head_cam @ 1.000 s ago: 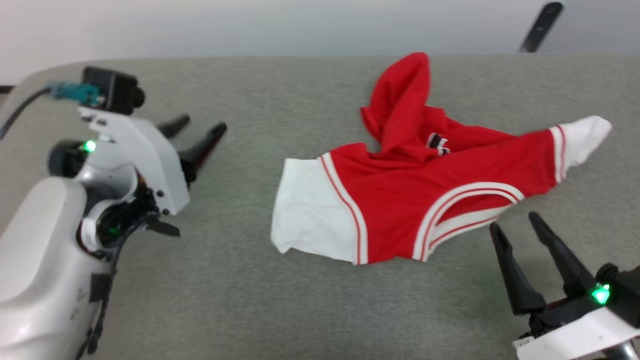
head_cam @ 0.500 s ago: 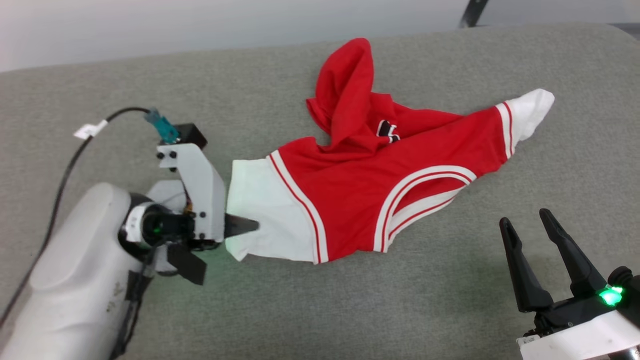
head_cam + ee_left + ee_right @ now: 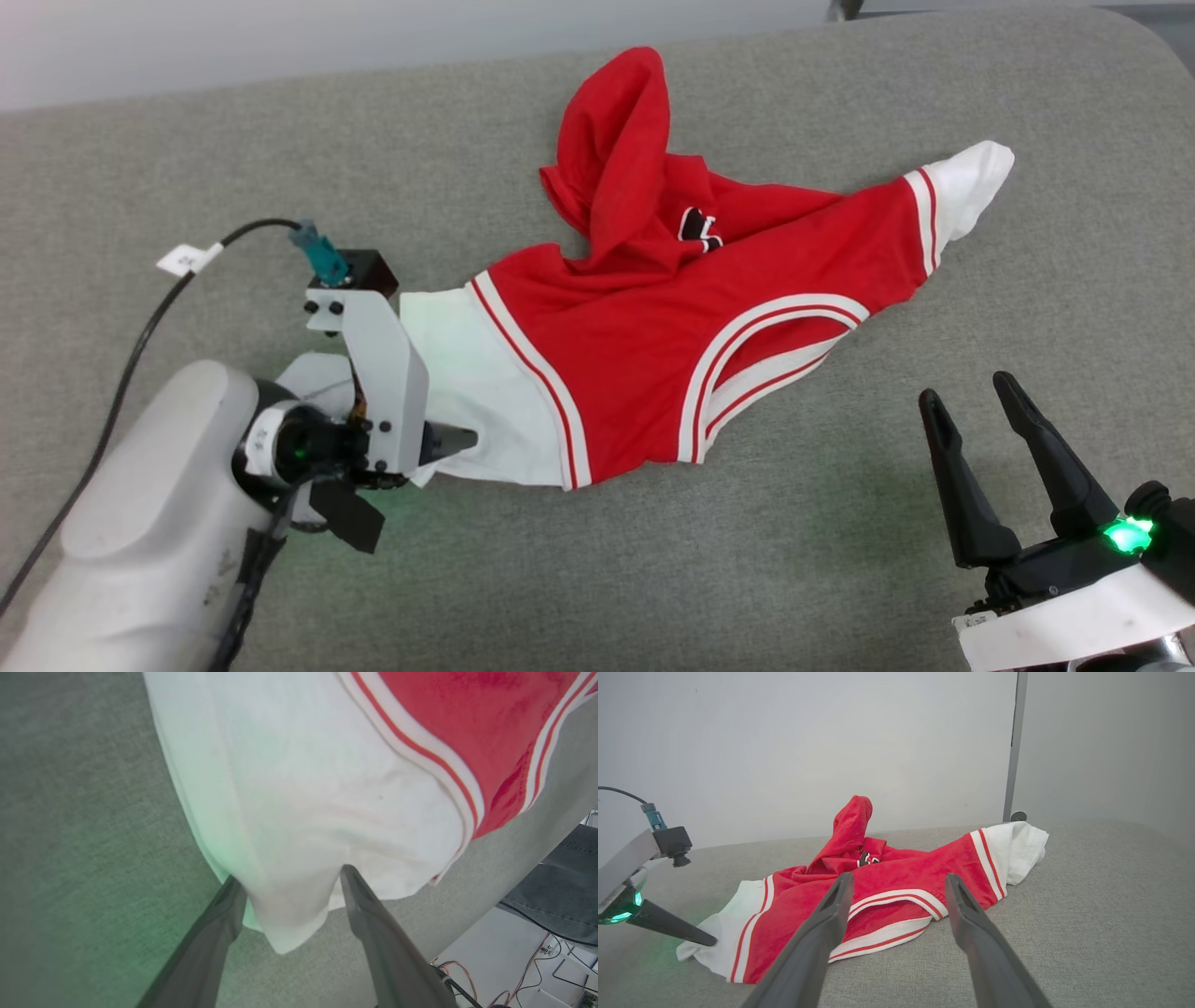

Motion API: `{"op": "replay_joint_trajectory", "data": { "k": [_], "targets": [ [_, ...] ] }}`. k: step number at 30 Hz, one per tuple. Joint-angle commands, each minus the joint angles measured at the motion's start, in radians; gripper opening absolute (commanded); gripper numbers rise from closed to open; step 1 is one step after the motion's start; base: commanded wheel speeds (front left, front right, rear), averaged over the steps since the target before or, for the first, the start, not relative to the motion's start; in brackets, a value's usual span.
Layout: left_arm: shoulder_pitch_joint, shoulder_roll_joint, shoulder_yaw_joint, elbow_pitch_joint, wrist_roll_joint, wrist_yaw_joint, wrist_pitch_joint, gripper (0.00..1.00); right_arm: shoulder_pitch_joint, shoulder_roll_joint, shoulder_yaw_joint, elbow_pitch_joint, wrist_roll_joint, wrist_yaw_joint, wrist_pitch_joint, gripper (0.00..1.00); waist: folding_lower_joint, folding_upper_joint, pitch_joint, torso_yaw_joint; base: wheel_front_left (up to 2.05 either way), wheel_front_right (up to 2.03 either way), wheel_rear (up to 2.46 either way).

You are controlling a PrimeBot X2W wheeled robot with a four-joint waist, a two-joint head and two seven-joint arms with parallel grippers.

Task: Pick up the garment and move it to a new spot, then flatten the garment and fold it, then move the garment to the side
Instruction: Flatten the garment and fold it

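The garment [image 3: 653, 345] lies crumpled on the grey table [image 3: 653, 579]. It is red with white sleeves and striped trim, and part of it stands bunched up at the back. My left gripper [image 3: 448, 439] is at the near corner of the left white sleeve [image 3: 467, 392]. In the left wrist view the left gripper [image 3: 289, 877] is open and its fingers straddle that sleeve corner [image 3: 289, 924]. My right gripper [image 3: 966, 397] hovers open near the table's front right, short of the striped hem, with nothing in it. The right wrist view has the right gripper [image 3: 900, 877] before the garment [image 3: 896, 877].
A black cable [image 3: 140, 327] with a white tag runs to the left wrist's camera. The table's far edge meets a pale wall [image 3: 808, 742]. Beyond the near edge, the left wrist view has floor cables [image 3: 537, 970] and denim-like cloth [image 3: 560, 882].
The camera has shifted. My left arm swung in from the far left down to the white sleeve's corner, then edged further onto it. The right gripper stayed open in place.
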Motion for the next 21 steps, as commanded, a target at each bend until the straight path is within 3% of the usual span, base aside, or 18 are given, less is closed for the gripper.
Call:
{"op": "replay_joint_trajectory", "data": {
  "k": [1,4,6,14,15,16,17,18,21],
  "targets": [
    [0.014,0.001,-0.007,0.017,0.005,-0.002,-0.006,1.00,-0.007,-0.002,0.001,0.003,0.003,-0.002,-0.006,1.00,0.0000,0.0000,0.005,-0.005,0.00,0.00,0.00],
    [0.011,0.023,-0.022,0.030,0.035,-0.020,-0.024,1.00,-0.010,-0.001,0.004,0.006,0.012,-0.002,-0.009,1.00,0.0000,0.0000,0.009,-0.009,0.00,0.00,0.00],
    [0.019,-0.005,0.002,0.042,-0.003,-0.006,-0.026,1.00,-0.010,-0.002,0.004,0.008,0.015,-0.002,-0.011,1.00,0.0000,0.0000,0.011,-0.010,0.00,0.00,0.00],
    [0.043,-0.063,0.002,0.040,-0.079,-0.021,0.014,1.00,-0.019,-0.010,-0.002,0.012,0.026,-0.002,-0.008,1.00,0.0000,0.0000,0.016,-0.005,0.00,0.00,0.00],
    [0.042,-0.062,0.001,0.038,-0.078,-0.020,0.016,0.92,-0.020,-0.012,-0.001,0.012,0.028,-0.002,-0.007,1.00,0.0000,0.0000,0.018,-0.004,0.00,0.00,0.00],
    [0.039,-0.061,-0.003,0.037,-0.072,-0.021,0.016,0.64,-0.023,-0.015,-0.001,0.012,0.031,-0.002,-0.005,1.00,0.0000,0.0000,0.020,-0.005,0.00,0.00,0.00],
    [0.035,-0.059,-0.004,0.037,-0.065,-0.022,0.009,0.27,-0.026,-0.019,-0.002,0.014,0.032,-0.002,-0.003,1.00,0.0000,0.0000,0.022,-0.005,0.00,0.00,0.00],
    [0.032,-0.058,-0.005,0.038,-0.060,-0.023,0.002,0.00,-0.032,-0.025,-0.004,0.018,0.034,-0.002,0.005,1.00,0.0000,0.0000,0.023,-0.005,0.00,0.00,0.00],
    [0.021,-0.056,-0.005,0.045,-0.047,-0.028,-0.015,0.00,-0.067,-0.056,-0.017,0.043,0.041,-0.002,0.057,1.00,0.0000,0.0000,0.027,-0.005,0.00,0.00,0.00]
  ]
}}
